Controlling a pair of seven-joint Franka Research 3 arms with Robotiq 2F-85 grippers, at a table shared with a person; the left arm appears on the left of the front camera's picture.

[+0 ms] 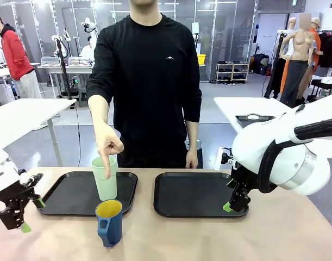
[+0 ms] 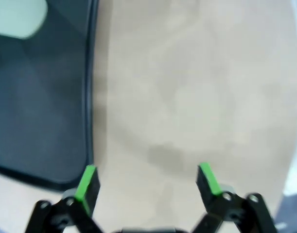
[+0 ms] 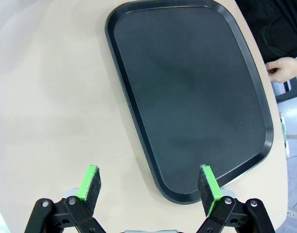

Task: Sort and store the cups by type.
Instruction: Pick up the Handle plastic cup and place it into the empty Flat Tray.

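A tall pale mint-green tumbler (image 1: 104,180) stands upright on the left black tray (image 1: 68,196). A person's hand (image 1: 107,145) points a finger down at its rim. The dark blue mug (image 1: 109,222), yellow inside with its handle toward me, stands on the bare table just in front of that tray. My left gripper (image 1: 32,215) hangs open at the tray's left end, nothing between its fingers. In the left wrist view the left gripper (image 2: 148,180) is open over the tabletop, with the tumbler (image 2: 19,17) blurred at top left. My right gripper (image 1: 229,197) (image 3: 149,184) is open over the near corner of the right tray (image 3: 187,97).
The right black tray (image 1: 198,194) holds nothing. The person stands at the far edge, the other hand (image 1: 191,159) (image 3: 283,69) hanging by the table's rim. Bare beige table (image 1: 209,239) lies in front of both trays.
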